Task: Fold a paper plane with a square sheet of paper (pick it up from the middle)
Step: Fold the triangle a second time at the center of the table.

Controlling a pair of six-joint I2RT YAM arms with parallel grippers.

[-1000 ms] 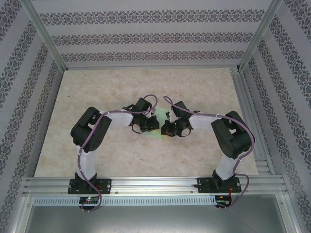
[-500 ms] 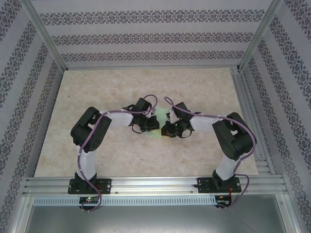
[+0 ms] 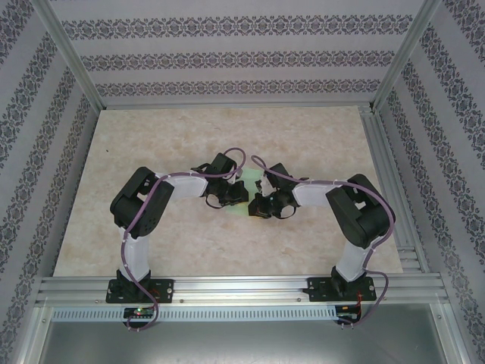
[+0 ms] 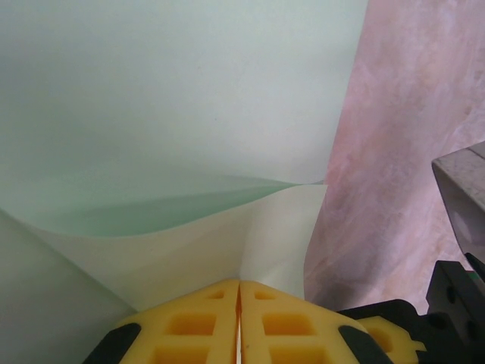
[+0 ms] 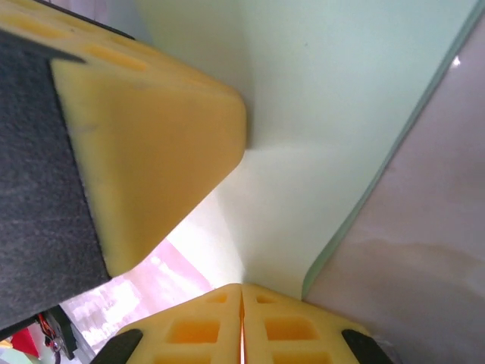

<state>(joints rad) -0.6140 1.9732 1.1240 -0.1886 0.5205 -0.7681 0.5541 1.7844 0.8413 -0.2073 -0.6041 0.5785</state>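
Our left end effector (image 4: 239,292) and right end effector (image 5: 242,292) are both pinched shut on the square sheet of paper (image 4: 167,98), midway between the side edges of the tabletop (image 3: 151,136).

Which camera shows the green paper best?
The left wrist camera: the green paper fills most of it, with its curled fold and straight edge plain. The right wrist camera shows a narrower strip; from the top camera it is a small pale sliver.

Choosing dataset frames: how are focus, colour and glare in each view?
Top external view: sharp, evenly lit. Left wrist view: the paper sheet is washed out, the table tinted pink. Right wrist view: paper soft, small glare spot on the table.
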